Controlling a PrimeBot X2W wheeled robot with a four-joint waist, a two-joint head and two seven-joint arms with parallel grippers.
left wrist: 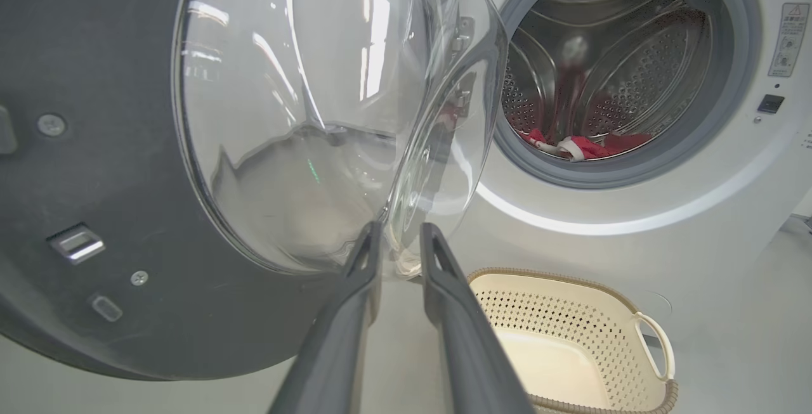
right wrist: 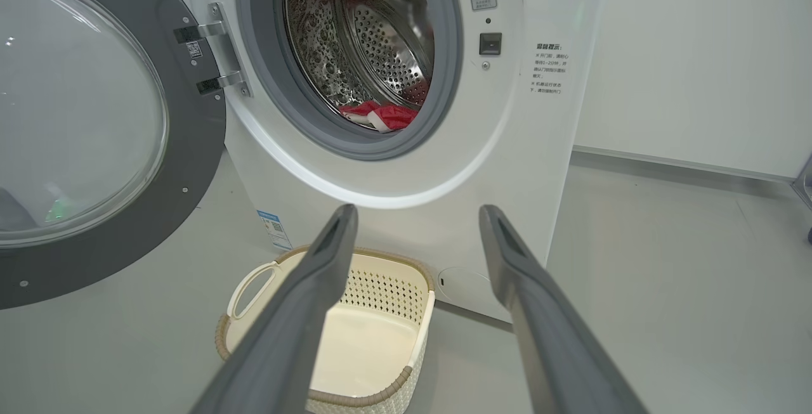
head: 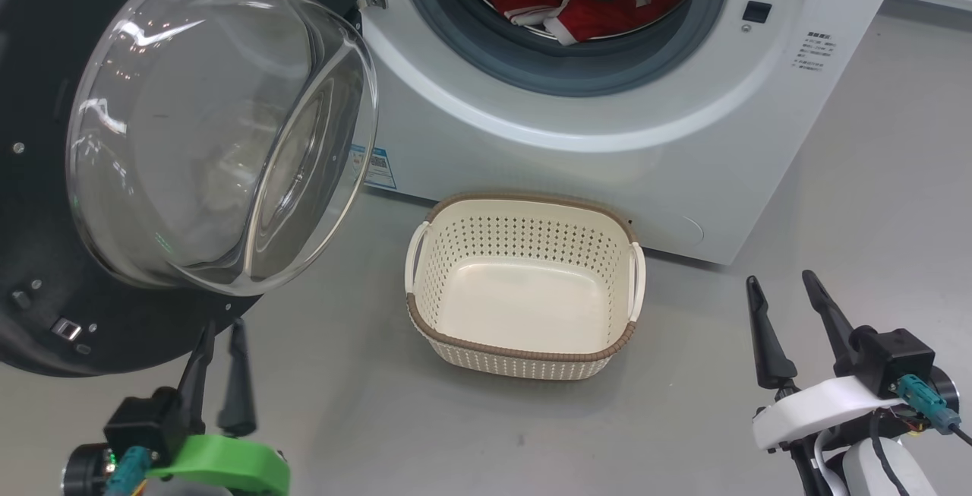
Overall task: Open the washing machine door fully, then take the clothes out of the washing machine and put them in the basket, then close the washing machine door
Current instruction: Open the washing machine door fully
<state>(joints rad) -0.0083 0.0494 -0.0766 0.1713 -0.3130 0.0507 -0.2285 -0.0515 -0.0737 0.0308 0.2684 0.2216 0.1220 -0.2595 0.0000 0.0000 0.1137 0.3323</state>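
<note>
Grey floor [head: 380, 420] bears the basket [head: 524, 365]; left jaws narrowly parted, right jaws wide.

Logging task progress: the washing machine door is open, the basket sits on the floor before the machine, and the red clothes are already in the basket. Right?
Not quite. The head view shows the clothes inside the washing machine, not in the basket, which holds nothing. The washing machine door is open, and the basket sits on the floor before the machine.

Head cam looks down; wrist cams fwd, share basket [right wrist: 380, 288].
</note>
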